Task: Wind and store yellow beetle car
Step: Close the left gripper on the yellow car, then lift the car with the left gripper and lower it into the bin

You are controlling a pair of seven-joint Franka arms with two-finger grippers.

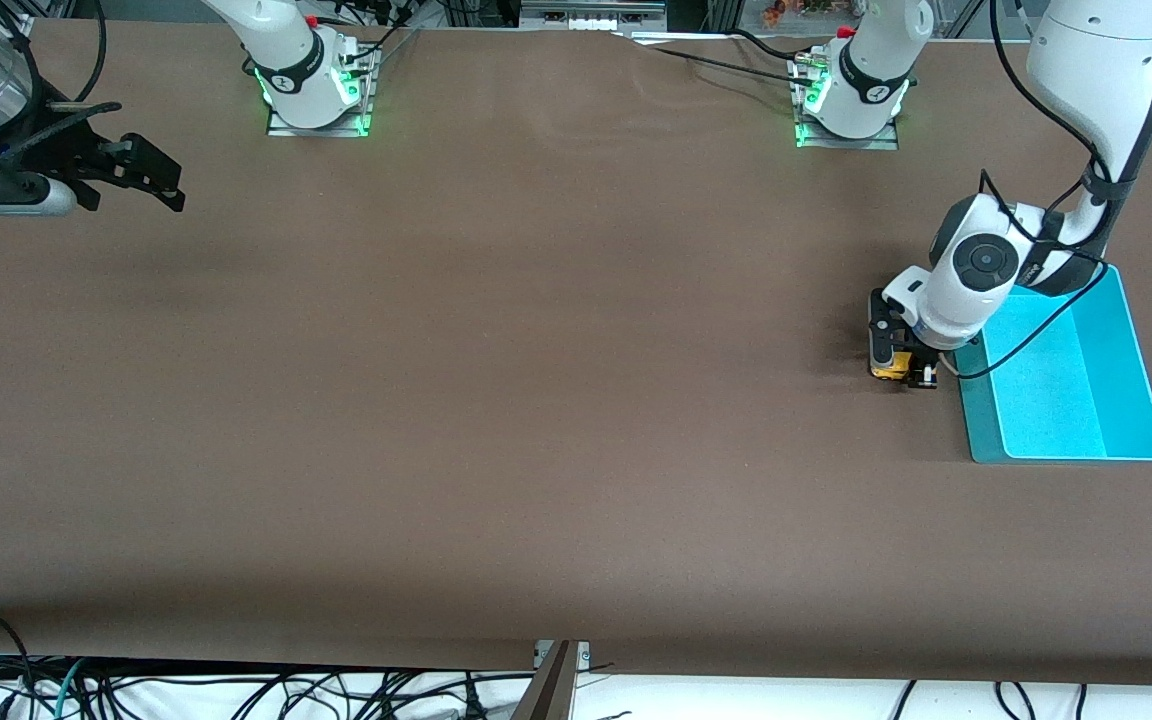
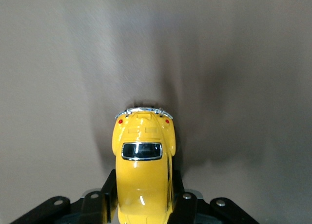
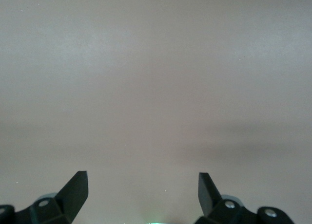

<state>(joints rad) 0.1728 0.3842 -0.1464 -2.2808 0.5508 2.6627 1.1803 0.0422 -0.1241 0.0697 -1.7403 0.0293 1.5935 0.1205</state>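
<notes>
Cables (image 1: pixel 236 690) trail along the table's (image 1: pixel 536 450) front edge, nearest the high camera. Farther up the brown surface, toward the left arm's end, a cyan bin (image 1: pixel 1126 400) sits on the table, and just beside it, on the side toward the table's middle, the left gripper (image 1: pixel 902 368) is down at the surface with its fingers closed on the car (image 1: pixel 890 366), a tiny yellow beetle. The car appears to rest on the table, outside the bin, though its wheels are hidden. The right gripper (image 1: pixel 151 175) waits in the air over the right arm's end of the table, fingers spread and holding nothing.

From the left wrist, the car (image 2: pixel 143 170) fills the lower centre, its dark window and a chrome bumper showing, with a black finger (image 2: pixel 109 192) pressed against each flank and bare brown table (image 2: pixel 243 63) around it.

From the right wrist, two dark fingers (image 3: pixel 75 190) stand wide apart with only plain table (image 3: pixel 156 87) between them.
</notes>
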